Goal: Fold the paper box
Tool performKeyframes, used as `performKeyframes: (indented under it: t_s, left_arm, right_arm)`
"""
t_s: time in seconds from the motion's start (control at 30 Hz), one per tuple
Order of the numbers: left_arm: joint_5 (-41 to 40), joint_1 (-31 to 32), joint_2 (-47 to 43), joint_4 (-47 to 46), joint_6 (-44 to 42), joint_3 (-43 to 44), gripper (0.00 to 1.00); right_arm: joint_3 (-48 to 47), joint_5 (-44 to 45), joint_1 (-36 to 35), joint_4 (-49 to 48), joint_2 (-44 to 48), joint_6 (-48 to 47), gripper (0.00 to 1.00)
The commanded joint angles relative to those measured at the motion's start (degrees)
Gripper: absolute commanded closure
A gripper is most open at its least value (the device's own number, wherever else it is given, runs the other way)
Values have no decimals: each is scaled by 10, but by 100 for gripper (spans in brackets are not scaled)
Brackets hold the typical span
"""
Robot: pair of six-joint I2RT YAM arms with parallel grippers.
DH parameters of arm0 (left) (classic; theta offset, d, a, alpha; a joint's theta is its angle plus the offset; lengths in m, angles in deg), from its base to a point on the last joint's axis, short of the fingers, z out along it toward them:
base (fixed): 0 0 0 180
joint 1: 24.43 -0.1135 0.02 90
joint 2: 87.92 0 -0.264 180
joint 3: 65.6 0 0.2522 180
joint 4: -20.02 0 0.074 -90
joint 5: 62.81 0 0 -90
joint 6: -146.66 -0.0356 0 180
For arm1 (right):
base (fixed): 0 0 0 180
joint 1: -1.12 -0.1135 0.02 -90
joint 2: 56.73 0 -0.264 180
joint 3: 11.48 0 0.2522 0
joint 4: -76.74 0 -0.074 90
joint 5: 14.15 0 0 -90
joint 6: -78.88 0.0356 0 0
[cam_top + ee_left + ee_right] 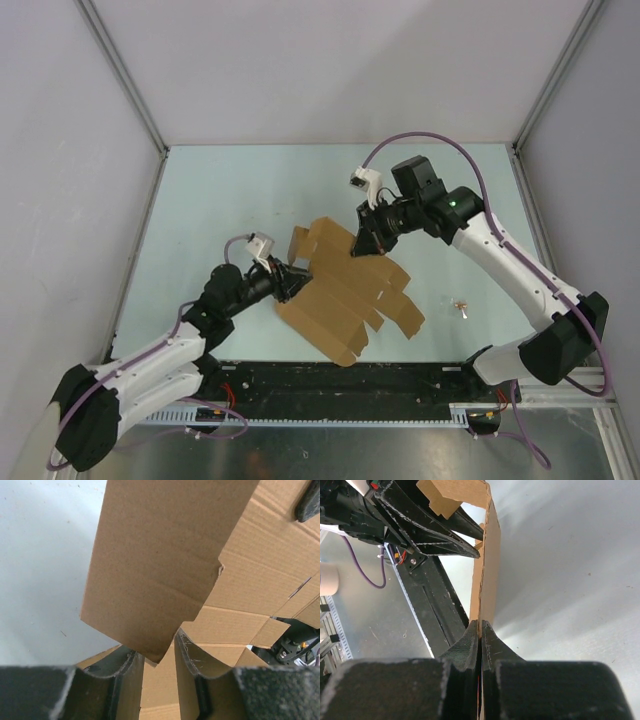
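The paper box (345, 290) lay near the middle of the pale surface (220, 200), between the two arms. It was an unfolded brown cardboard sheet with tabs and flaps fanning out toward the near edge.

The right end effector (366, 243) sat at the sheet's far edge. In the right wrist view its end effector (480, 630) had its fingers pressed together on the cardboard, pinching the thin edge, and the sheet ran away from the camera edge-on.

The left end effector (290, 281) was at the sheet's left side. In the left wrist view the fingers (120, 680) of the left end effector (157, 655) stood apart. The pointed corner of one flap (150, 570) dipped into the gap between them, and more cardboard showed behind it. The corner filled the gap, so it looked caught there.

A small object (461, 308), too tiny to identify, lay on the surface to the right of the box and well apart from it.
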Motion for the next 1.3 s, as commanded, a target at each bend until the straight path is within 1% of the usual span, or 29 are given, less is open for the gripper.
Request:
performKeyframes:
  t_s: [0.0, 0.43, 0.6, 0.73, 0.83, 0.93, 0.97, 1.0, 1.13, 1.2, 1.23, 1.27]
  left_arm:
    - [8, 13, 23, -64, 17, 8, 67]
    - [-1, 22, 70, -102, 20, 17, 67]
    - [-2, 23, 71, -106, 20, 16, 65]
    - [4, 23, 52, -106, 23, 5, 63]
    - [10, 23, 17, -98, 31, -11, 62]
    - [12, 23, -41, -59, 39, -23, 61]
    - [11, 23, -60, -32, 40, -25, 61]
    - [12, 23, -97, -19, 43, -28, 60]
    - [-6, 23, -200, 53, 44, -23, 57]
    - [-23, 23, -232, 97, 37, -12, 52]
    - [-53, 23, -253, 112, 35, -1, 44]
    - [-67, 23, -259, 140, 33, 6, 40]
  right_arm:
    - [5, -21, -12, -22, -1, 10, 100]
    - [19, -34, -24, -42, -4, 16, 100]
    - [23, -23, -26, -43, -6, 16, 100]
    - [23, -11, -13, -34, -4, 15, 100]
    - [23, 17, 2, -22, -4, 6, 100]
    - [23, 64, 12, 4, -17, -7, 100]
    - [24, 74, 13, 10, -24, -13, 100]
    - [24, 96, 15, 21, -31, -16, 100]
    - [30, 133, 14, 22, -66, -12, 100]
    - [34, 149, 11, 13, -85, -8, 100]
    - [35, 158, 5, 8, -89, -7, 100]
    - [38, 168, 0, 4, -96, -6, 100]
